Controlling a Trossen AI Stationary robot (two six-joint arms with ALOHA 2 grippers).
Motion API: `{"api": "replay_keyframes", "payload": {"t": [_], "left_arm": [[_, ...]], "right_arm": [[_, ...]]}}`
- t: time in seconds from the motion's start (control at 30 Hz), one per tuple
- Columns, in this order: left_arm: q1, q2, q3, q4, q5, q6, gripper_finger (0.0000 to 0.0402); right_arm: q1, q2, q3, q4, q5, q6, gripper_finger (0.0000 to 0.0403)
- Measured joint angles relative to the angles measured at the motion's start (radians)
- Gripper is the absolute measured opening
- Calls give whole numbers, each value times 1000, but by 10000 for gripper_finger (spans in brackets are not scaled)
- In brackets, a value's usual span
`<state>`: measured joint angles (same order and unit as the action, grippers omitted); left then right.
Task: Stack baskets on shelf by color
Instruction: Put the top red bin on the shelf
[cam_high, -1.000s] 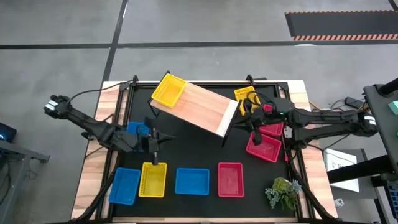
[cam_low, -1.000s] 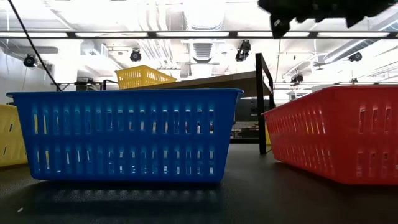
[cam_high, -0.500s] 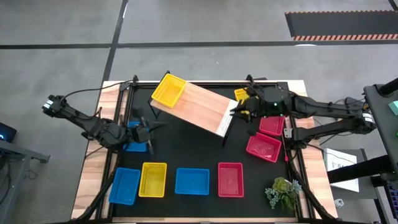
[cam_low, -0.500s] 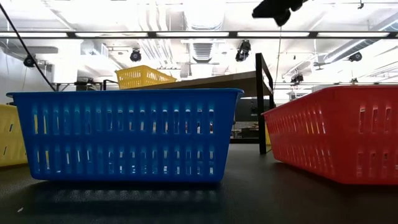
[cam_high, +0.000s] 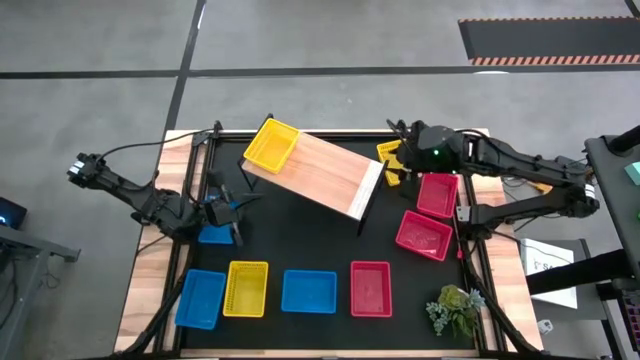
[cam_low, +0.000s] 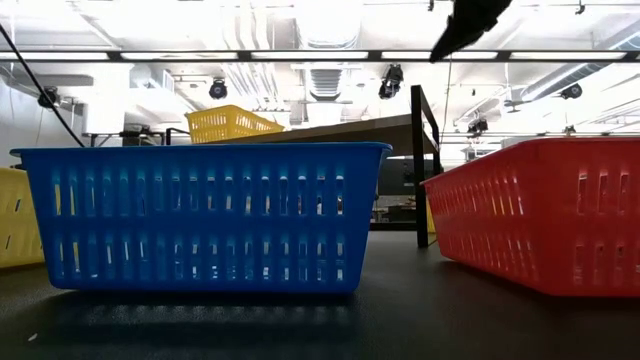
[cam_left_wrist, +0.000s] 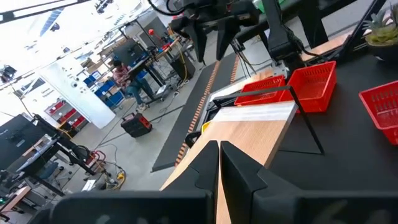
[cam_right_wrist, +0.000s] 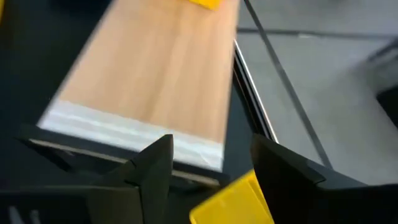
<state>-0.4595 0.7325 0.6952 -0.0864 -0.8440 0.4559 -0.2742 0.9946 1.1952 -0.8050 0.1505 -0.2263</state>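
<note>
The light wooden plank shelf (cam_high: 312, 173) on thin black legs stands askew at the far middle of the black-topped table (cam_high: 330, 240). One yellow plastic mesh basket (cam_high: 271, 145) sits on its far-left end. A second yellow basket (cam_high: 391, 153) lies on the table just beside the shelf's right end, under the right gripper (cam_high: 397, 168), whose fingers (cam_right_wrist: 152, 165) stand apart, holding nothing. The left gripper (cam_high: 234, 208), closed and empty, hovers beside a blue basket (cam_high: 215, 234).

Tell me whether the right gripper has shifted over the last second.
Yes. In the high view the right gripper has pulled back from beside the shelf's near end toward the table's far edge, over the yellow basket there.
</note>
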Motion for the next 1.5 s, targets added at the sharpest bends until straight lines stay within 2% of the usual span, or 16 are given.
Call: {"api": "replay_keyframes", "payload": {"t": [0.17,0.37,0.47,0.7,0.9,1.03,1.13,1.27,1.37,1.5], "left_arm": [[0,11,0,0,0,7,0],[0,20,0,-1,0,23,0],[0,19,0,0,0,23,0],[0,21,0,-1,0,23,0],[0,20,0,0,0,24,0],[0,20,0,1,0,24,0],[0,20,0,0,0,24,0],[0,20,0,-4,0,26,0],[0,20,0,-7,0,41,0],[0,19,-3,-6,1,53,0]], "right_arm": [[-69,5,-21,-74,1,5,205],[-86,5,-45,-170,0,38,205],[-86,5,-45,-276,-11,158,205],[-75,5,-45,-507,-147,422,205],[-72,16,-47,-535,-79,779,205],[-71,44,-73,-537,-121,963,205],[-70,73,-111,-542,-145,967,205],[-66,101,-161,-590,-222,735,205],[-57,109,-201,-593,-214,625,203],[-57,104,-252,-570,-201,570,194]]}}
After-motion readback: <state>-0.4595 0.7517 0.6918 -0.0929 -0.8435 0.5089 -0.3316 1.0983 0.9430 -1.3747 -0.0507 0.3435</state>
